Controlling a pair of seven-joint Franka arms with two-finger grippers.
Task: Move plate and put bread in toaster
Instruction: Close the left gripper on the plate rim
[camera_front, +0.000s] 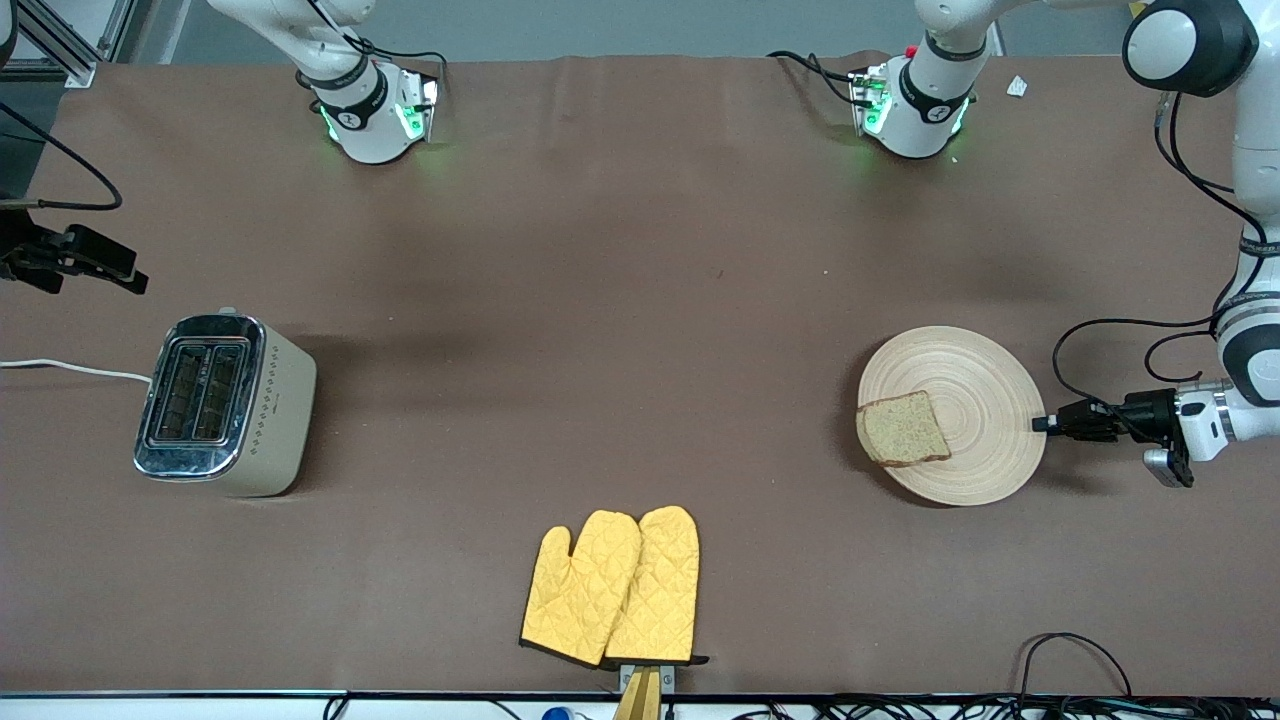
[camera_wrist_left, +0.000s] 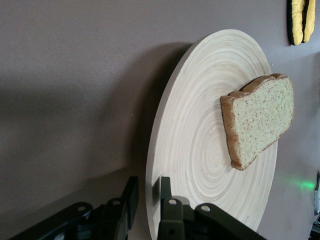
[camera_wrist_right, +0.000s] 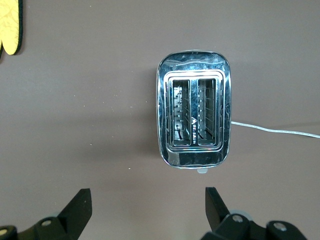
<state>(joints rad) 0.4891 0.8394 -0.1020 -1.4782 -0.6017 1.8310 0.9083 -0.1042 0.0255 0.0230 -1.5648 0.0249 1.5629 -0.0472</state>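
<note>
The light-wood plate (camera_front: 975, 400) lies toward the left arm's end of the table, with the bread (camera_front: 903, 428) on its part nearest the table's middle. My left gripper (camera_front: 1041, 424) is at the plate's rim, one finger over it and one under, not yet shut on the plate (camera_wrist_left: 200, 125). The bread (camera_wrist_left: 260, 120) shows whole in the left wrist view. The cream toaster (camera_front: 225, 405) stands at the right arm's end, both slots empty. My right gripper (camera_front: 120, 270) is open and empty, in the air beside the toaster (camera_wrist_right: 194, 117).
A pair of yellow oven mitts (camera_front: 615, 585) lies near the table's front edge at the middle. The toaster's white cord (camera_front: 70, 368) runs off the table's end. Cables (camera_front: 1110, 330) hang by the left arm.
</note>
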